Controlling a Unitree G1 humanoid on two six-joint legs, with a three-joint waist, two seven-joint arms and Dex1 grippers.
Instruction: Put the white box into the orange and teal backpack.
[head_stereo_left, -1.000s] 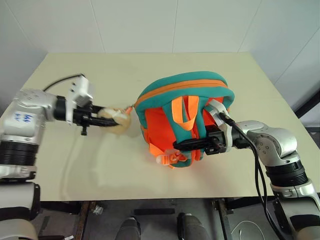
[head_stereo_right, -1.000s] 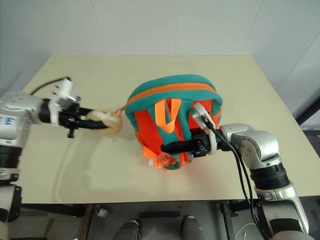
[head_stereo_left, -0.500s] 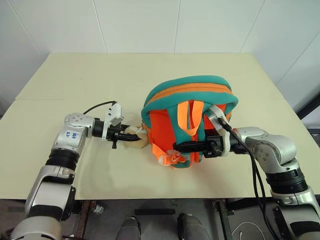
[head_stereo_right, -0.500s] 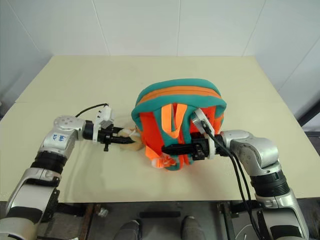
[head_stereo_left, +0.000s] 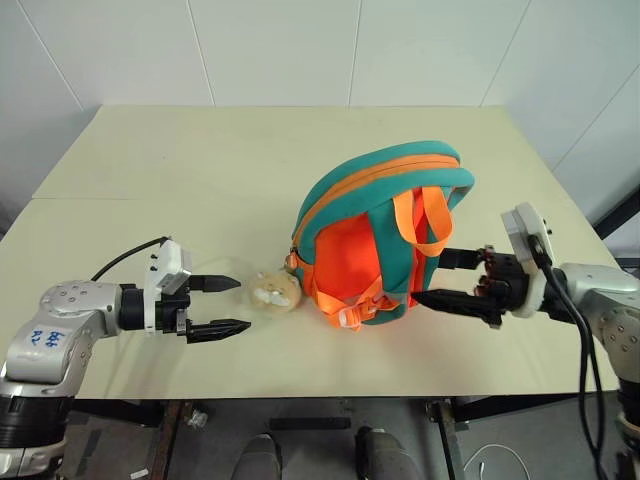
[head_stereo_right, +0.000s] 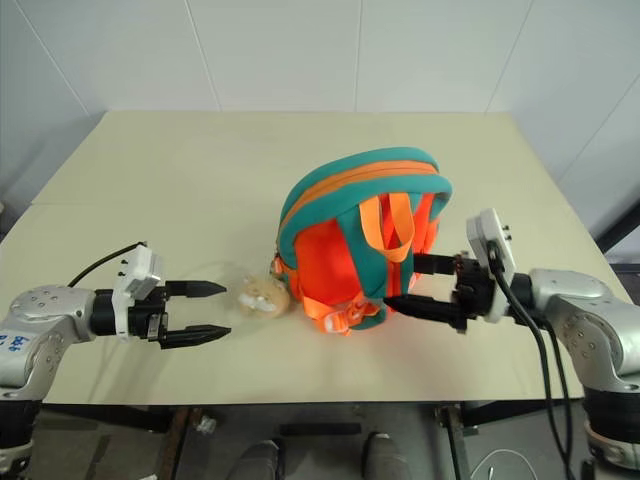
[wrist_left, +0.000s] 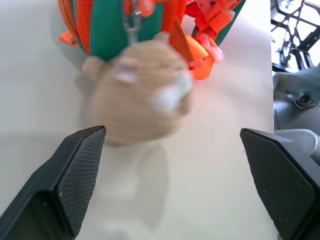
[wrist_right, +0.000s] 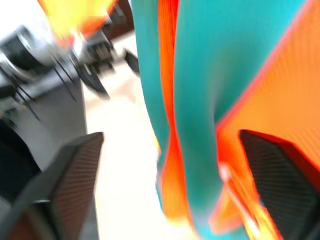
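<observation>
Left eye view: both grips just released, left gripper wide apart off hamster charm at 9 o'clock of orange and teal backpack, right gripper wide at 3 o'clock; white box unseen, likely packed.

Both tools now stand open at the orange and teal backpack: left tool off its hamster charm, right tool off its straps.

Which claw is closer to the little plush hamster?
The left claw. It is open, just short of the hamster, not touching. The right claw is open on the far side of the backpack.
</observation>
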